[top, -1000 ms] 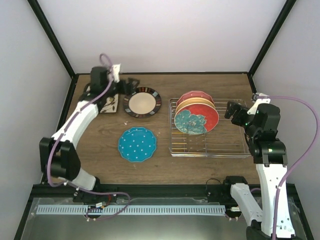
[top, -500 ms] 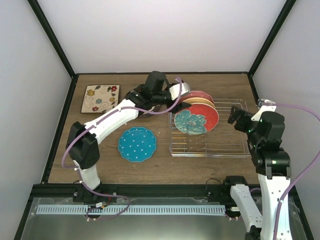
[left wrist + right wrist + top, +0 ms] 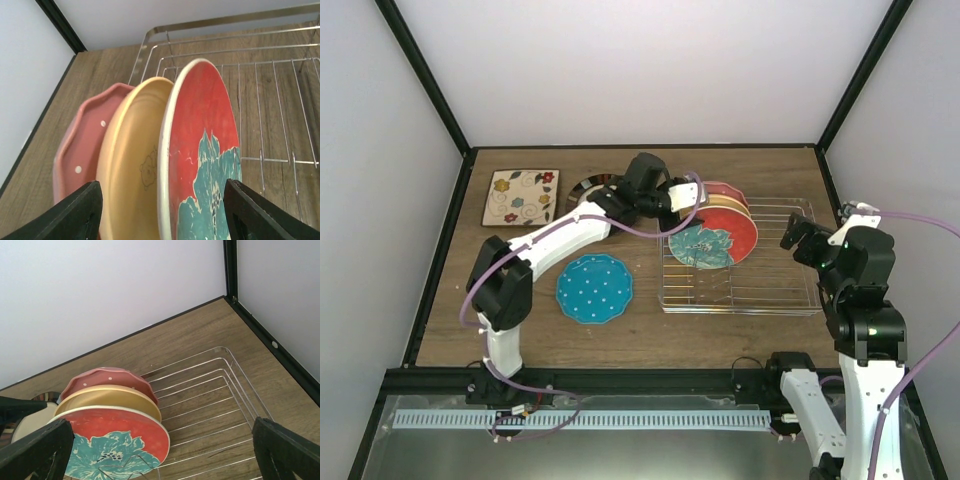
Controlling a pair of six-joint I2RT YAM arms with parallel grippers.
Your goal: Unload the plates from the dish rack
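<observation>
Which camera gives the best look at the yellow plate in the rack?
The left wrist view: the yellow plate shows its inner face close up. The top view and the right wrist view catch only its upper rim, behind the red plate.

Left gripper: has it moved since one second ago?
Yes. In the top view the left gripper has moved right, from beside the square plate to the plates standing in the rack.

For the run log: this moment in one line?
dish rack: red plate, yellow plate, pink plate | table: floral plate, striped plate, teal plate | left gripper: open at racked plates | right gripper: open near rack
</observation>
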